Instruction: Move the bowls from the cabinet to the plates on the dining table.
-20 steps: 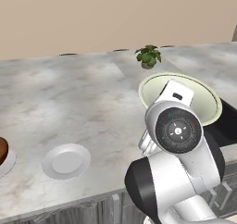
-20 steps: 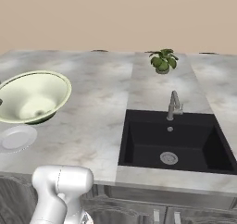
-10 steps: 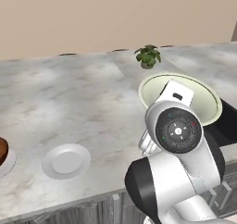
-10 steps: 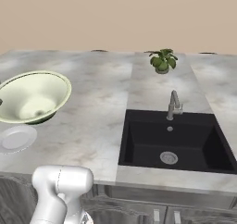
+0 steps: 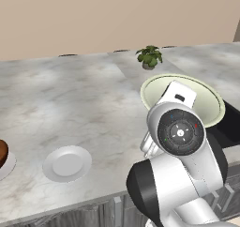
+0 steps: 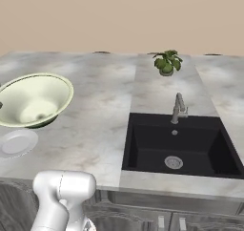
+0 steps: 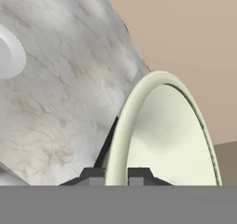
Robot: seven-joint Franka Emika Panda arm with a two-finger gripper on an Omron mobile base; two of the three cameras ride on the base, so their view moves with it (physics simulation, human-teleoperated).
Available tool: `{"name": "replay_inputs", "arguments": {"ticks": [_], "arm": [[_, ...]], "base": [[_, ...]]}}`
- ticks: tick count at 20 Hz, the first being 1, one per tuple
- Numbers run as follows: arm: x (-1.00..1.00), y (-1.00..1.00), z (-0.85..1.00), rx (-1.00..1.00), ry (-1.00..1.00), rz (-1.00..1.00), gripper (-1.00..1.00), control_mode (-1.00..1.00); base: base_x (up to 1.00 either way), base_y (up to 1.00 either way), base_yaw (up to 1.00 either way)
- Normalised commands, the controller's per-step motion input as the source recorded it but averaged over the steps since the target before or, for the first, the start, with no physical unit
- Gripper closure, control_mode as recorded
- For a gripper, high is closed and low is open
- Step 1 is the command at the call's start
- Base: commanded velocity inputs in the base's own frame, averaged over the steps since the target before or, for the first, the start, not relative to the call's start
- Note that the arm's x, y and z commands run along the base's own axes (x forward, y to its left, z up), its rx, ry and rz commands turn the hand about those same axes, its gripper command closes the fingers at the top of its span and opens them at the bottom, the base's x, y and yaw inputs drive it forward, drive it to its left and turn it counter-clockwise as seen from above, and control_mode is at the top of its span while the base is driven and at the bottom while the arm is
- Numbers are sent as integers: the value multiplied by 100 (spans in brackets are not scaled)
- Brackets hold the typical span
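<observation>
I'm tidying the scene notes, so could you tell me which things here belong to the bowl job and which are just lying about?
Job:
cream bowl, rim clamped in the end effector
empty plate
brown bowl, on another plate at the left edge
table

Lying about:
plant
sink
tap

Two bowls, cream-green (image 6: 33,99) and brown (image 5: 2,152); two plates (image 5: 67,163) (image 5: 6,166); one plant (image 6: 167,62); one sink (image 6: 181,145).
</observation>
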Motion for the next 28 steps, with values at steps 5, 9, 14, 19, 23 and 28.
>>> {"name": "replay_inputs", "arguments": {"ticks": [5,9,14,19,23,28], "arm": [[0,0,0,0,0,0,100,100],[0,0,0,0,0,0,100,100],[0,0,0,0,0,0,100,100],[0,0,0,0,0,0,100,100],[2,11,-2,0,0,0,100,-100],[27,71,-25,0,0,0,100,-100]], "base": [[27,0,0],[22,0,0],[3,0,0],[0,0,0],[0,0,0],[0,0,0]]}}
